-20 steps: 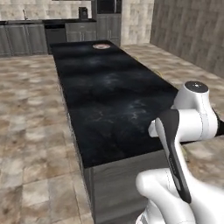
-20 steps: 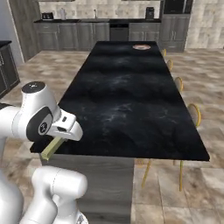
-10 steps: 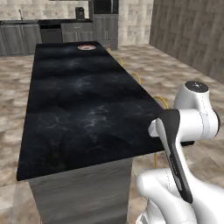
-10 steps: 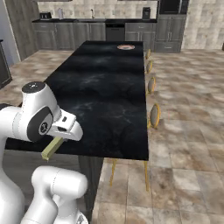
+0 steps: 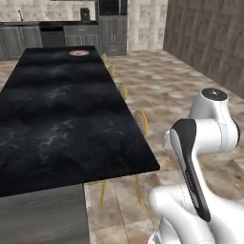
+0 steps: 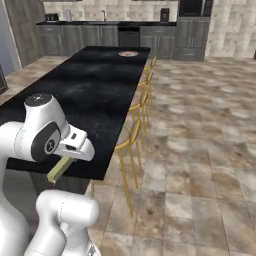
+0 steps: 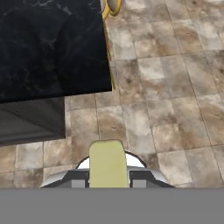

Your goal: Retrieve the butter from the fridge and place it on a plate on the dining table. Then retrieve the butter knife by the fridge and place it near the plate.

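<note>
gripper: in the hand view we see our gripper [image 7: 108, 183] pinching the butter [image 7: 108, 164], the jaws pressed against its two long sides; from the right base view the gripper [image 6: 64, 162] hangs just under the white wrist.
butter: a pale yellow-olive stick held between the fingers, poking out past them; in the right base view the butter [image 6: 59, 169] slants down and to the left, in front of the near end of the table.
dining table: a long glossy black marble top [image 5: 57, 119] running away from us, with a grey wood base below its near end; in the right base view the dining table [image 6: 95, 90] lies ahead of the arm, and in the hand view its near corner [image 7: 52, 48] sits over the tiled floor.
plate: we see the plate [image 5: 79, 53] at the far end of the table, near the right edge, also in the right base view [image 6: 128, 53]; its bands are too small to make out, it seems orange-rimmed.
butter to plate: well apart, the whole length of the table between them.
stools: yellow-legged stools [image 6: 131, 142] line the right side of the table, tucked just beside it.
floor: brown and beige tiles [image 7: 166, 87] lie under the held butter.
far wall: grey cabinets [image 6: 100, 36] behind the table.
</note>
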